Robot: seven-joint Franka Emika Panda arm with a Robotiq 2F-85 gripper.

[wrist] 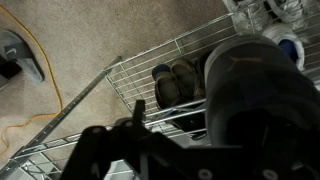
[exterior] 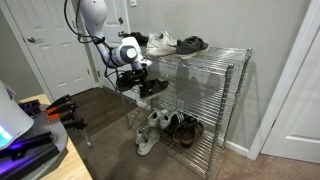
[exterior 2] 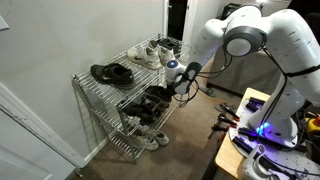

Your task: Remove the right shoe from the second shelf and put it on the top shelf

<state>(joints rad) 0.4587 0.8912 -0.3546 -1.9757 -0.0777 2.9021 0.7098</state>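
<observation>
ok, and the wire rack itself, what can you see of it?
The rack is chrome-looking wire grid on thin corner posts, three tiers, upright on brown carpet against a grey wall. Its top shelf carries white sneakers and a dark pair; the second shelf holds black shoes; the lowest tier holds more shoes. The gripper is at the second shelf's edge; contact unclear.
</observation>
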